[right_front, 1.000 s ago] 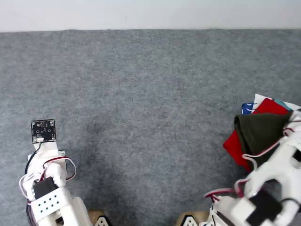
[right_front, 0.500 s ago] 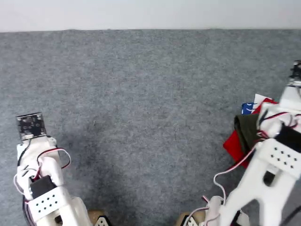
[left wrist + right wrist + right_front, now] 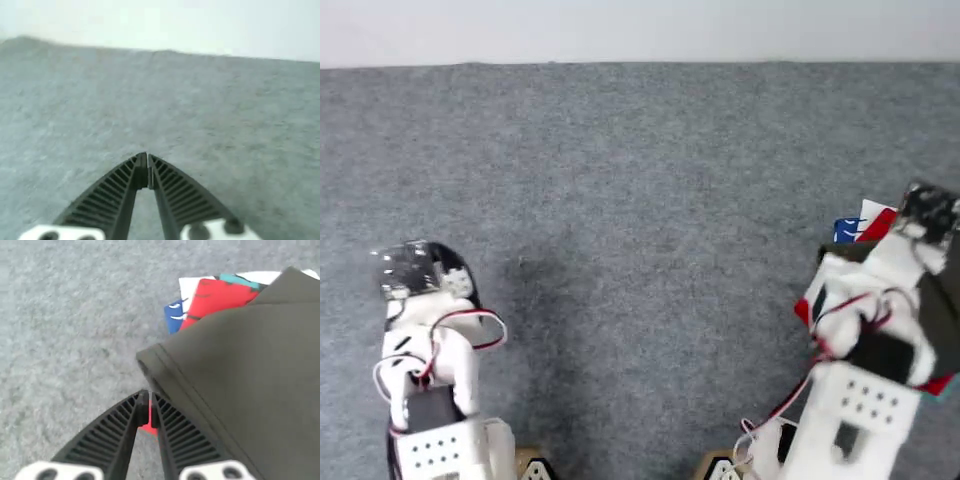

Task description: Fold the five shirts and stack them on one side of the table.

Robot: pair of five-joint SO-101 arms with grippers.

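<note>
- Counting the shirts: one stack (image 3: pixel 865 226) sits at the right edge of the grey desk (image 3: pixel 650 200).
- Dark olive shirt (image 3: pixel 240 390) is on top, 1 of it.
- Under it, peeking out: 1 red shirt (image 3: pixel 220 295), 1 blue piece (image 3: pixel 175 315), 1 white piece (image 3: pixel 192 284) and 1 teal strip (image 3: pixel 235 279).
- That looks like five layers, but I can't tell if white and teal are separate shirts.
- Two arms, one at each side of the near edge.
- Left arm (image 3: pixel 430 400) is at the near left corner, over bare desk and well apart from the stack.
- Left jaws are closed tip to tip with nothing between them, aimed across bare desk toward the far edge.
- Right arm (image 3: pixel 865 370) stretches out above the stack and covers most of the dark shirt in the high view.
- Right jaws are closed and hold nothing; their tips are just beside the folded corner of the dark shirt, with a bit of red below them.
- Versus 1.0 s ago: the right arm was out over the right part of the stack with only the left part of the dark shirt in the open; now it is farther left over the stack.
- Left arm's wrist swung outward 0.5 s ago and has since come back inward and higher up.
- Stack's blue and white corner is in the same spot in all three high frames.
</note>
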